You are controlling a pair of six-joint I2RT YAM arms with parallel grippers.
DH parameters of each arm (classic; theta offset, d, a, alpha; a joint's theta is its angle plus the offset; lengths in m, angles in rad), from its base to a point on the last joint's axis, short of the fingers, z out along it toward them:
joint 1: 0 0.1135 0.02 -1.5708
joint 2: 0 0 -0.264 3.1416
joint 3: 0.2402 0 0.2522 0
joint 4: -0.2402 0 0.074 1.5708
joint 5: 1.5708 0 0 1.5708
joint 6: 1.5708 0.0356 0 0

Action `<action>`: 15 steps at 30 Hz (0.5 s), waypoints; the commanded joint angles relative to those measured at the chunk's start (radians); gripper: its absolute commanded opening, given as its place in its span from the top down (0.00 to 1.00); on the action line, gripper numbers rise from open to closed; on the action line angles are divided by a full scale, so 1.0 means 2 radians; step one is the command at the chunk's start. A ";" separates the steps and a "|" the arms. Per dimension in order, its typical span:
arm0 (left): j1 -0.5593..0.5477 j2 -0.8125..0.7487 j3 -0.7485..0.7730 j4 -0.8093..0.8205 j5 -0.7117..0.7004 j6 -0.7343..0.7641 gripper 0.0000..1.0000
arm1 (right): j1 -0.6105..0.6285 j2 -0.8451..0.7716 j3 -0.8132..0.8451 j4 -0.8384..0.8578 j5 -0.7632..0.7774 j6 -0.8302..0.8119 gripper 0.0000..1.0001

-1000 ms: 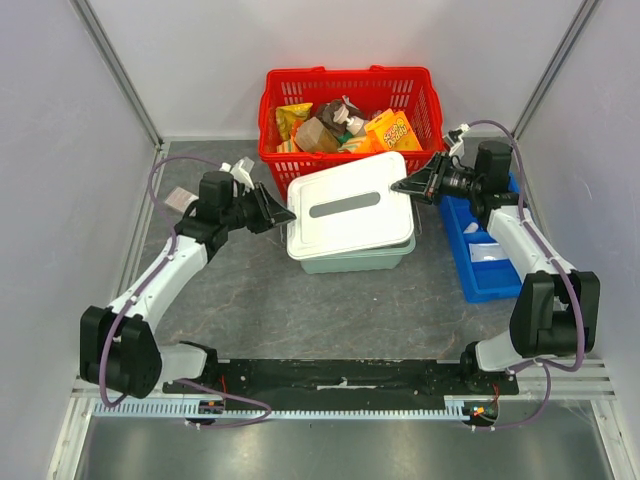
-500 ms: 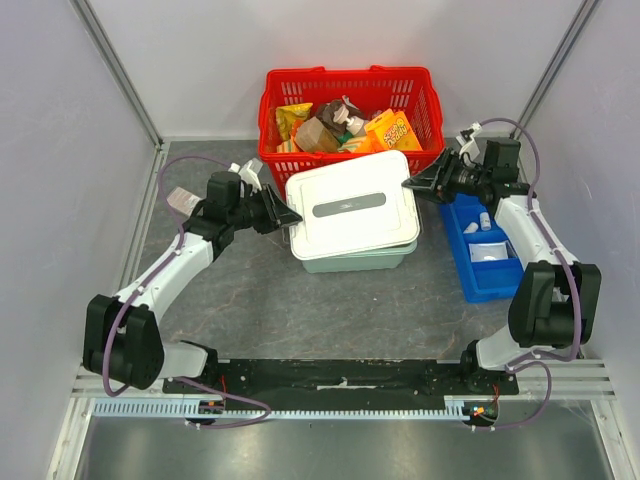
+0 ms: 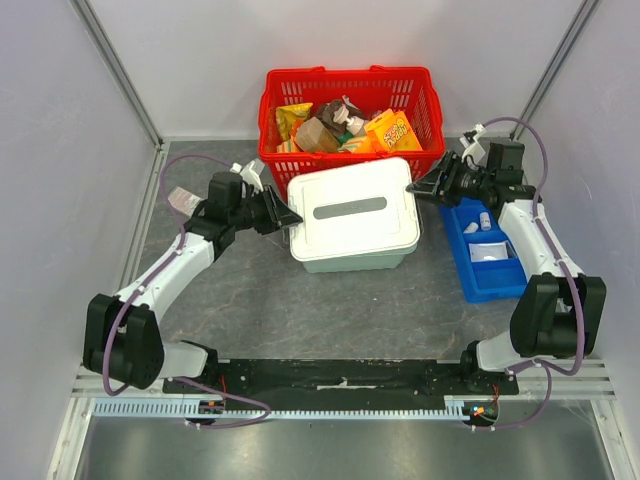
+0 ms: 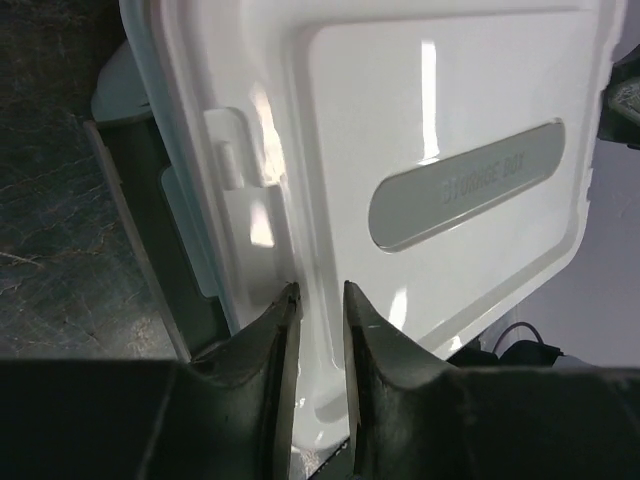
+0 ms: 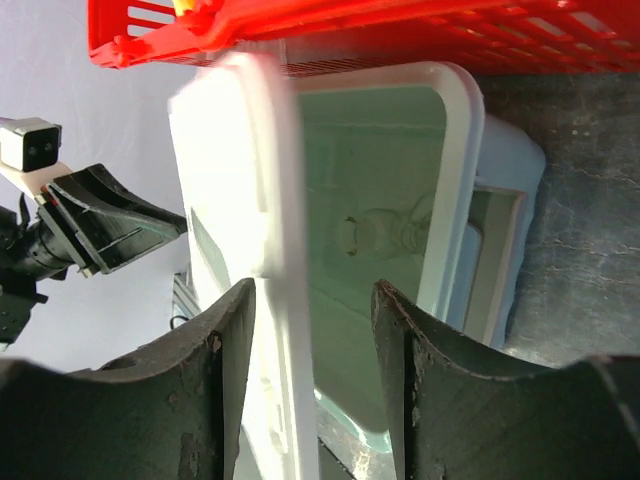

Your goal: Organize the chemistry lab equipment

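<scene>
A white lid lies over the pale green storage box at the table's middle. My left gripper is at the lid's left edge. In the left wrist view it is shut on the lid's rim. My right gripper is at the lid's far right corner. In the right wrist view it is open, with the blurred lid edge between its fingers. That side of the lid stands off the box, and a faint flask shape shows inside. Small white vials lie in the blue tray.
The red mesh basket with orange and yellow snack packs stands right behind the box. The blue tray runs along the right side under my right arm. Grey walls and metal rails close in the table on both sides.
The lid has come down a little but is still tilted over the box. My right gripper has drawn back to the right, and my left gripper has shifted slightly right with the lid.
</scene>
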 commanded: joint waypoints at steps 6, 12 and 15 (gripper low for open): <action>-0.013 0.007 -0.011 -0.001 -0.019 0.028 0.71 | 0.007 -0.032 -0.030 0.007 0.008 -0.026 0.46; -0.018 0.011 -0.014 0.001 -0.023 0.028 0.71 | 0.009 -0.046 -0.026 0.002 0.061 -0.028 0.44; -0.018 0.012 -0.014 0.001 -0.027 0.030 0.71 | 0.019 -0.055 -0.013 -0.033 0.113 -0.065 0.39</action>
